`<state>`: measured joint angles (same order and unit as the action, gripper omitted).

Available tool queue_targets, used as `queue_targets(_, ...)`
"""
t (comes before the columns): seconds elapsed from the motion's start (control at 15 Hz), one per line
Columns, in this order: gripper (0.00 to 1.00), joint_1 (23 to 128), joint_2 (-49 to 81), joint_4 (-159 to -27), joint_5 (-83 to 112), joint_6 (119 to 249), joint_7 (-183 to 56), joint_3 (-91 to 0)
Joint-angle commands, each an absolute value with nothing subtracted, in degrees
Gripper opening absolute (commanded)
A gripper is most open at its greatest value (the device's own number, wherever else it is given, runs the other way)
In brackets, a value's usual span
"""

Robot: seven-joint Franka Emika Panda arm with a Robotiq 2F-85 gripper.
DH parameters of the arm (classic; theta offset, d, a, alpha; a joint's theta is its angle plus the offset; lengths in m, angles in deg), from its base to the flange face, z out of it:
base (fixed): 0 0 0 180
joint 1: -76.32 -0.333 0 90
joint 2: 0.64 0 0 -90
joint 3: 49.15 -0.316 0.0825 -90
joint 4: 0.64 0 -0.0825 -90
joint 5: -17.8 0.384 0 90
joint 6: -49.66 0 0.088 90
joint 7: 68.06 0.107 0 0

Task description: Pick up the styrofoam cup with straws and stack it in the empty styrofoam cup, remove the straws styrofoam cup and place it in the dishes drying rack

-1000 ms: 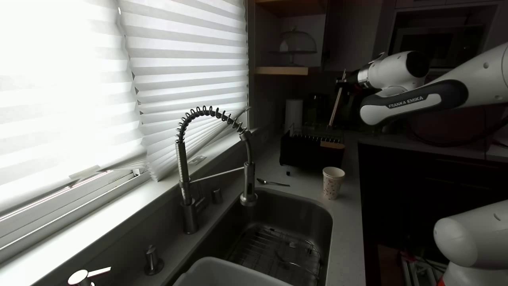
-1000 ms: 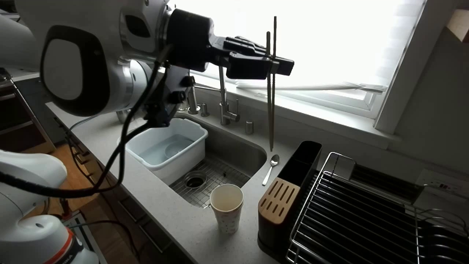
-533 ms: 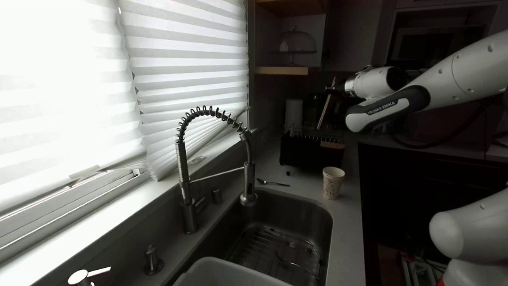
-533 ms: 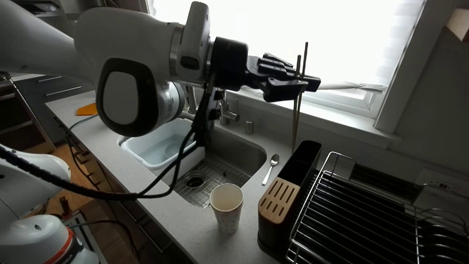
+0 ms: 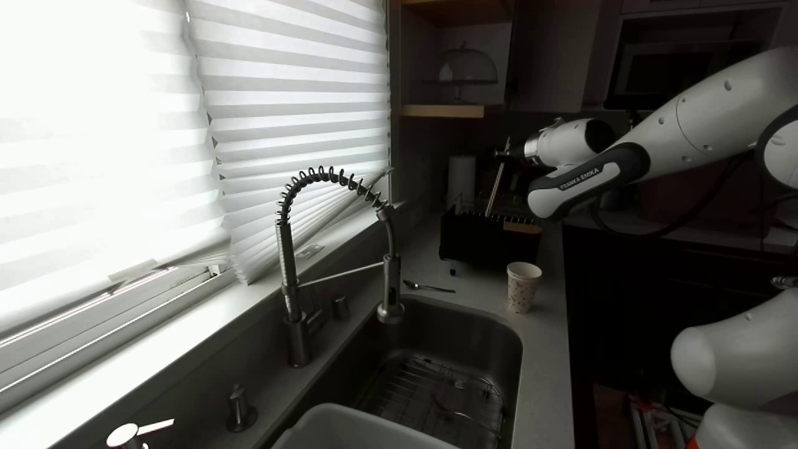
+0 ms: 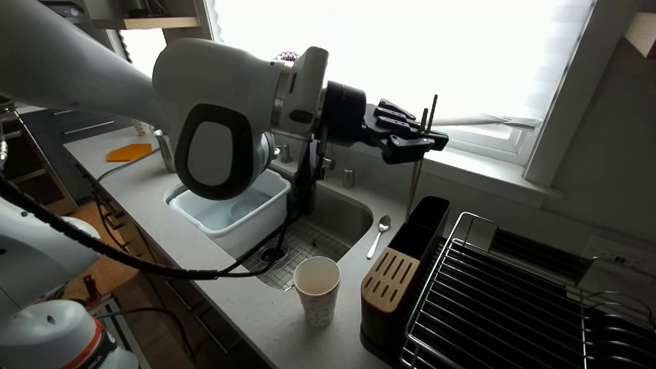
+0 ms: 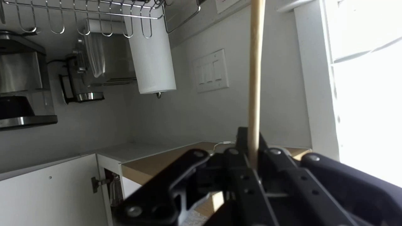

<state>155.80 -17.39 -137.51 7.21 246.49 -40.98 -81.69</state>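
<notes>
Hanging almost upright below the hand (image 6: 425, 139), two thin wooden sticks (image 6: 414, 187), likely the task's straws, point their lower ends at the black utensil holder (image 6: 378, 327). The hand's fingers (image 6: 402, 152) are drawn together on them, above the middle of their length; the wrist view shows one stick pinched between the fingers. Lowering them in seems the present step, and it turns on where those ends lie against the holder's mouth. In an exterior view the tips (image 6: 409, 216) line up with its left rim, towards the far end; whether they are inside, over or just beside the mouth I cannot tell. The sticks lean, tops to the right, while the holder's long axis runs from far to near, so a small shift right before going down may be needed.

At the holder's near end a slotted wooden top (image 6: 390, 279) covers the way in; the dish rack (image 6: 492, 302) stands just beside it on the right, its wires a likely catch for any overshoot. A spoon (image 6: 380, 235) lies on the desk (image 6: 287, 328) left of the holder, apart from it. The paper cup (image 6: 319, 306) stands upright, left and near, no stick visible in it, well below the hand and off the path.
</notes>
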Motion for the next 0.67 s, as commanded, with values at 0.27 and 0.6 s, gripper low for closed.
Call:
queue_targets(0.27, 0.01, 166.4, -15.5, -138.0, 8.5, 248.4, -42.9, -91.3)
queue_targets(0.6, 0.01, 172.1, -15.3, -138.4, 8.4, 247.6, -42.7, -96.8)
